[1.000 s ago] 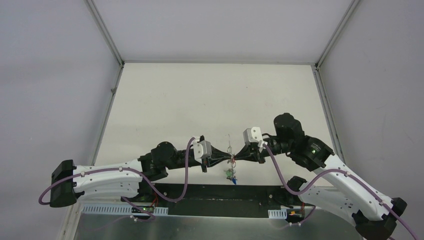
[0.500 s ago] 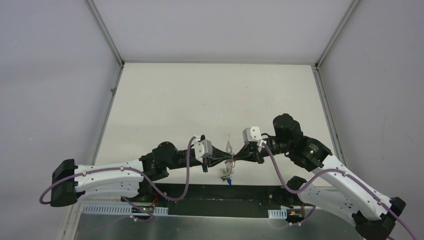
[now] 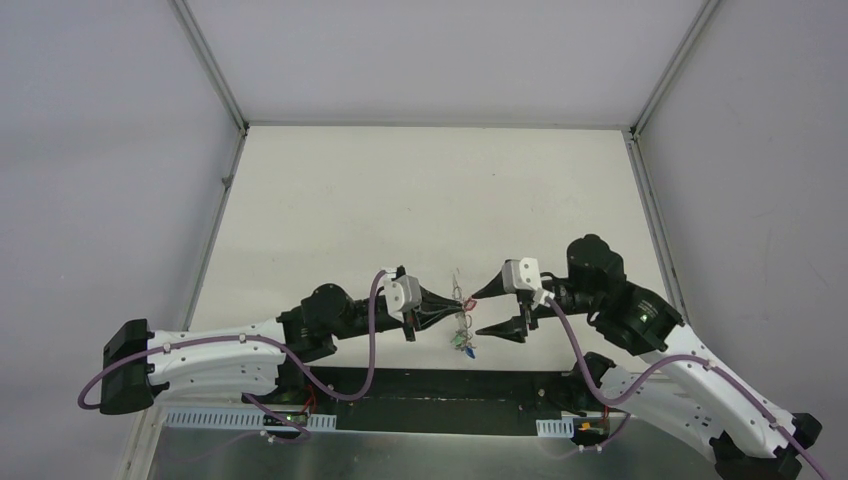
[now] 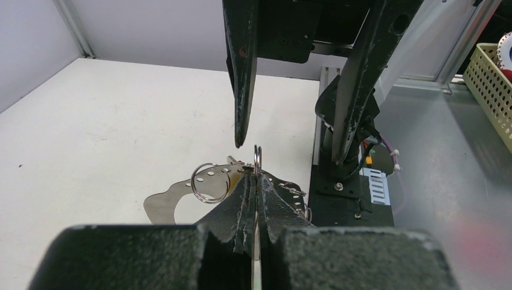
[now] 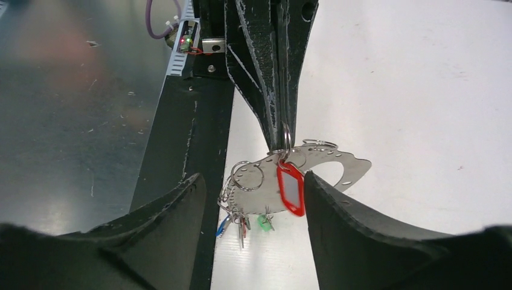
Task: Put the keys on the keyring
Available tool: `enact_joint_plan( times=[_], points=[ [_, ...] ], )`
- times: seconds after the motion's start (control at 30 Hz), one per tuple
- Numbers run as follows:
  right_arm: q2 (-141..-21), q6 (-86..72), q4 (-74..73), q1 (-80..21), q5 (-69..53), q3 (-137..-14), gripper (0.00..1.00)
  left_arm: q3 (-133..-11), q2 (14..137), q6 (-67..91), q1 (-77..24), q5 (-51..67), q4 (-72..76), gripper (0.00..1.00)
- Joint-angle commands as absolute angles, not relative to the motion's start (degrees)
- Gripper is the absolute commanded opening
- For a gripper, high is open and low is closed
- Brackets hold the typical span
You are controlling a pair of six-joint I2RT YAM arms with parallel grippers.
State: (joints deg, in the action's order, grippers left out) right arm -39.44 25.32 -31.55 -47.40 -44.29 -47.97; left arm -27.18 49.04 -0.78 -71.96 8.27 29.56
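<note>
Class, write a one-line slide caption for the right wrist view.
Left gripper shut on a metal ring bearing red tag, perforated crescent plate and small keys; right gripper open, facing it.

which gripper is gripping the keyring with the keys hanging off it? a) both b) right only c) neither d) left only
d: the left gripper is clamped shut on the keyring, while the right gripper stands open, its fingers clear of the ring on either side.
</note>
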Motion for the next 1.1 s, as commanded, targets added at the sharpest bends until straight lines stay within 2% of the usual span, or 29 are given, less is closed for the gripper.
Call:
enact_joint_plan(
  times=[0.0,0.43,0.77,0.9,1.07],
  points=[
    [-37.6,25.0,-29.6,-47.5,-41.1,-50.2,0.64,-27.0,46.7,-0.2,-72.2,6.7,34.1,0.0],
    [-38.1,24.0,-28.1,-47.5,-40.3,-50.0,0.76,-26.7,43.8,-0.2,-72.2,4.1,27.7,0.0],
    [-38.6,22.1,-24.3,-47.5,-39.3,-47.7,0.99,-29.6,28.4,-3.8,-72.2,-4.1,3.1,0.0],
    [-39.4,21.6,-23.5,-47.5,-39.3,-47.3,1.0,-33.3,27.4,-6.1,-72.2,-7.4,-6.4,0.0],
    [-40.6,17.3,-19.2,-47.5,-37.3,-45.6,1.0,-37.3,35.2,-5.8,-72.2,-10.9,-11.3,0.0]
  ],
)
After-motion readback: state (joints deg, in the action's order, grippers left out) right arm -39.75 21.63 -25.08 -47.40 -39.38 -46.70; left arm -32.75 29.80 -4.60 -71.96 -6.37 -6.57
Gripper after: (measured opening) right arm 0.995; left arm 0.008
